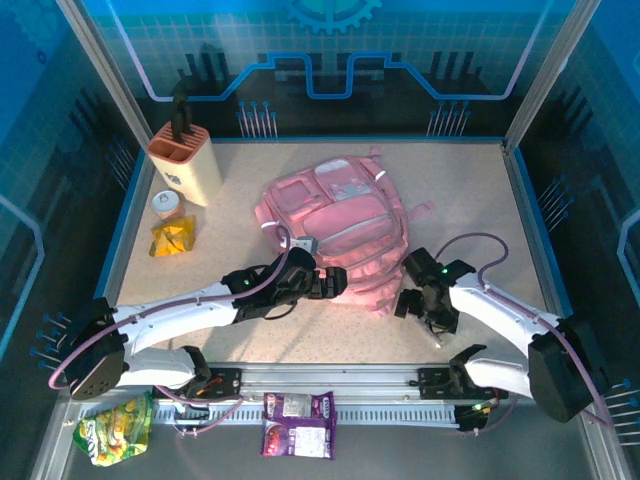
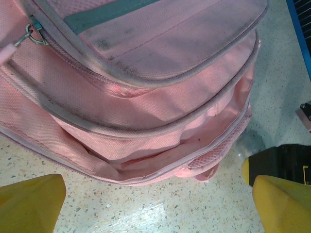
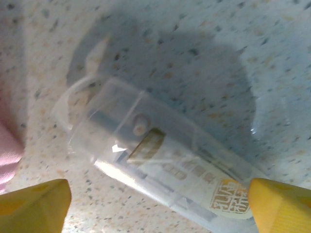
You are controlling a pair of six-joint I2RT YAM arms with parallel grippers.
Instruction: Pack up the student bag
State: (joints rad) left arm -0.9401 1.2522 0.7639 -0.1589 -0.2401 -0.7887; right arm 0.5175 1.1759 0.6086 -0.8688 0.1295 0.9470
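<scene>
From the top view, the student bag (image 1: 335,225) lies flat in the middle of the table (image 1: 470,200), its pale pocket panel facing up. The left gripper (image 1: 335,283) is at the near edge of the bag, held well above the table. The right gripper (image 1: 412,300) is just beside the bag's near right corner, pointing down at the table. Well to the left of the bag stands an orange and cream holder (image 1: 185,160) with a dark handle sticking out, and nearer than it a small jar (image 1: 168,205) and a yellow packet (image 1: 172,240). Far on the near side of the bag, past the arm bases, lie a green snack bag (image 1: 115,428) and a purple packet (image 1: 298,424).

In the left wrist view, the bag (image 2: 146,97) takes the upper part, and one front pocket (image 2: 170,150) gapes open toward the camera. A metal zip pull (image 2: 31,35) hangs at the bag's upper left. The yellow fingers (image 2: 29,204) of the left gripper (image 2: 155,194) stand wide apart and hold nothing.

In the right wrist view, a clear plastic case (image 3: 160,160) with a printed label lies slanted on the table, just right of a pink corner of the bag (image 3: 7,150). The right gripper (image 3: 160,204) has its fingers (image 3: 282,204) spread wide on either side of the case, not closed on it.
</scene>
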